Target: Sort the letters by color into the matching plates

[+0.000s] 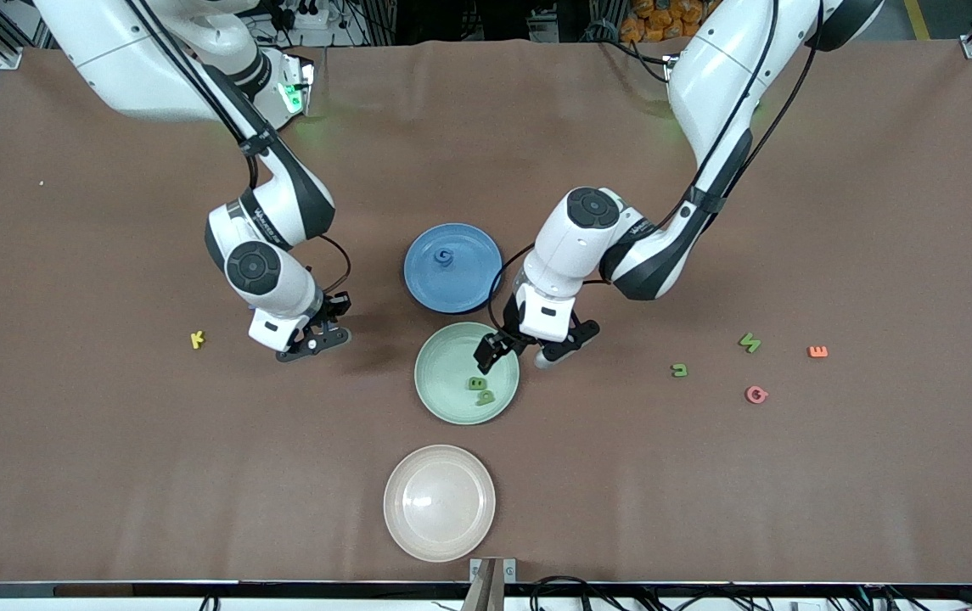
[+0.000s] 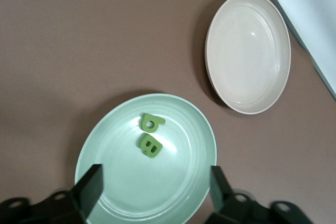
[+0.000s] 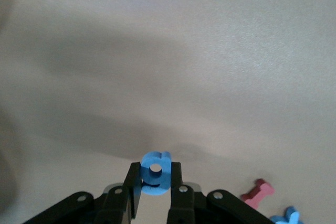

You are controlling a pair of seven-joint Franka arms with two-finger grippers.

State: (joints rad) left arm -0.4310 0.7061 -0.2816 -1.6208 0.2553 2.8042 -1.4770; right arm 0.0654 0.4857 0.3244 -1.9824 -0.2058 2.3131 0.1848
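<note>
Sorting is partway: two green letters lie in the mint plate under the wide-open left gripper; the right gripper pinches a blue letter; several others stay unsorted.

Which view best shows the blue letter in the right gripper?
The right wrist view: the blue letter sits pinched between the right gripper's shut fingers, over bare table. The front view shows that gripper but not the letter itself. The left wrist view doesn't show it.
</note>
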